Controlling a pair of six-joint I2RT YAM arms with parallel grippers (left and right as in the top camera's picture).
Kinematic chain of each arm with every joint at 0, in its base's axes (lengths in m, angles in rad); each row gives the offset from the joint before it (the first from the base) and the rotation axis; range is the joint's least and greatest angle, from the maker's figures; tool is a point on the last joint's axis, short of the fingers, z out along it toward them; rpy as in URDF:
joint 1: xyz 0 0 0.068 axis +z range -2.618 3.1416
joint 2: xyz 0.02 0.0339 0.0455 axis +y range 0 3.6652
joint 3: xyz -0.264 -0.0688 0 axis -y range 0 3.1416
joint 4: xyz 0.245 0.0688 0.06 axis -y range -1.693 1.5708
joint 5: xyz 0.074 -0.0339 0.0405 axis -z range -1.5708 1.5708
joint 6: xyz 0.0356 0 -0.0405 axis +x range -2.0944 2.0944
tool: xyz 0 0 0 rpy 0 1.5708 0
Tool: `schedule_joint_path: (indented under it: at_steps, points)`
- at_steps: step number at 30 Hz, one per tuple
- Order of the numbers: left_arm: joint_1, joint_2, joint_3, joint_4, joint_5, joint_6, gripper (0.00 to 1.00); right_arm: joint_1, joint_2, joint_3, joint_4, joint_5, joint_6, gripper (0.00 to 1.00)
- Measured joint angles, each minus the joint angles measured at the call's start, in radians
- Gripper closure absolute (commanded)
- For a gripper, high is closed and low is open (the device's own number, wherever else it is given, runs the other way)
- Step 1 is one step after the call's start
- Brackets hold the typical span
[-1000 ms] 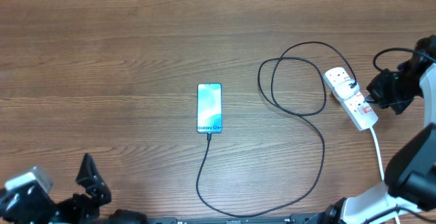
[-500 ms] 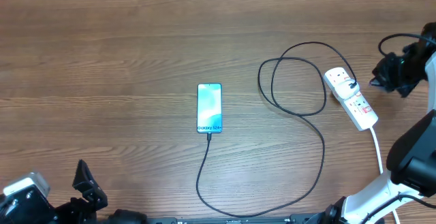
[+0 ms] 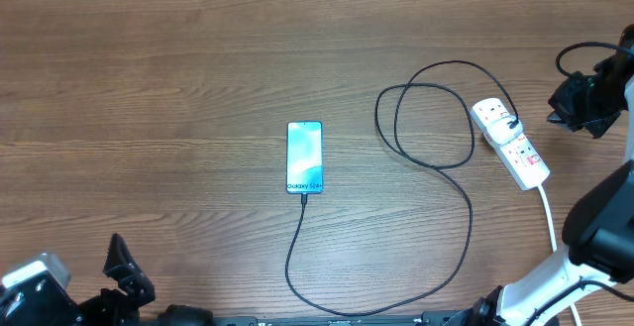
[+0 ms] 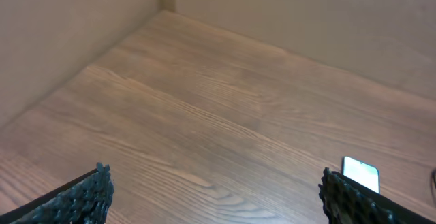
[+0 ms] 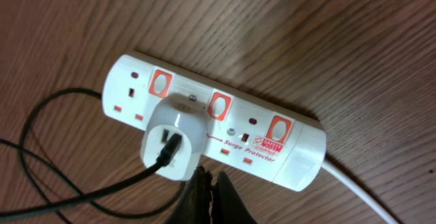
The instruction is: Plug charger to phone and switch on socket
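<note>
The phone [image 3: 305,157] lies flat mid-table, blue-teal screen up; a corner shows in the left wrist view [image 4: 360,171]. The black charger cable [image 3: 466,202] runs from the phone's lower edge, where its tip [image 3: 303,195] sits, in loops to a white adapter [image 5: 172,140] plugged into the white socket strip [image 3: 510,142] [image 5: 225,125] with red switches. My right gripper [image 3: 580,103] [image 5: 211,193] is shut and empty, raised to the right of the strip. My left gripper [image 3: 124,267] [image 4: 218,197] is open and empty at the front left.
The strip's thick white cord [image 3: 548,222] runs toward the front edge on the right. A beige wall [image 4: 82,33] borders the table at the left and back.
My right gripper has drawn back from the strip, up and to the right. My left gripper has pulled back slightly toward the front edge. Phone, cable and strip have not moved.
</note>
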Motion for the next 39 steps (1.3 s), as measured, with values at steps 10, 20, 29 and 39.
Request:
schedule_joint_path:
  at_steps: [10,20,29,39]
  points:
    - [0.166,-0.135,0.000,0.000,0.000,0.000,0.00,0.000,0.127,0.093,-0.085,0.001,0.000,0.96]
    - [0.200,-0.305,0.000,-0.072,-0.001,0.000,0.01,0.000,0.142,0.139,-0.113,0.001,-0.001,0.96]
    - [0.216,-0.372,0.000,-0.235,-0.002,0.000,0.00,0.000,0.192,0.143,-0.145,0.000,-0.002,0.96]
    - [0.216,-0.378,0.000,-0.236,-0.005,0.000,0.00,0.002,0.264,0.143,-0.143,-0.030,-0.027,0.96]
